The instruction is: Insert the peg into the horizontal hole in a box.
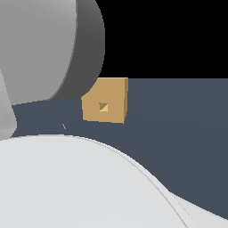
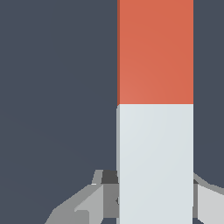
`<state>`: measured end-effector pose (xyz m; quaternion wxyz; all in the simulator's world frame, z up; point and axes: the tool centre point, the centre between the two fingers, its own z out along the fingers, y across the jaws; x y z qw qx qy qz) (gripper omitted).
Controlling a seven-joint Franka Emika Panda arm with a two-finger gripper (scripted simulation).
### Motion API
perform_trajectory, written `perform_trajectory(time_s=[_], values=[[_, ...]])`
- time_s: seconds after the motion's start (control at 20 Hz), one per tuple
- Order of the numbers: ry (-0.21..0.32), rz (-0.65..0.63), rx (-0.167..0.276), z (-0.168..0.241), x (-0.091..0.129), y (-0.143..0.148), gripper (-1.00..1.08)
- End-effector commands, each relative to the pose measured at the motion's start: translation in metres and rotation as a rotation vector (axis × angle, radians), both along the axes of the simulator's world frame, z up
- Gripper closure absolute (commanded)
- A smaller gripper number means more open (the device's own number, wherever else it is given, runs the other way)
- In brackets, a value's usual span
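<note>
Wrist view: the gripper is clamped on the peg, a finger pressed to each side of its pale grey-white half, w/ the orange-red half reaching past the fingertips over dark blue-grey floor. Exterior view: the tan box sits on that floor at approx 12 o'clock from frame centre, its small square hole mid-face; the arm's pale housing fills the foreground and hides the peg.

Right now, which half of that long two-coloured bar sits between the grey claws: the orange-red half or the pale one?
The pale grey-white half of the peg; a gripper finger flanks it on each side, while the orange-red half extends beyond them.
</note>
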<state>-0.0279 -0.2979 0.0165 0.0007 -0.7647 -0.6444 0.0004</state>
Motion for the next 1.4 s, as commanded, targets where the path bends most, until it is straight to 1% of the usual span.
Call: perform_trajectory(time_s=[0.0,0.2,0.45,0.65,1.1,1.35], values=[[-0.002,0.001,0.000,0.002,0.000,0.007,1.08],[-0.001,0.000,0.000,0.004,-0.003,0.023,1.08],[-0.001,-0.002,0.000,0.010,-0.010,0.057,1.08],[-0.001,-0.005,0.000,0.016,-0.017,0.098,1.08],[-0.002,-0.012,0.000,0.033,-0.034,0.205,1.08],[-0.002,-0.015,0.000,0.041,-0.042,0.259,1.08]])
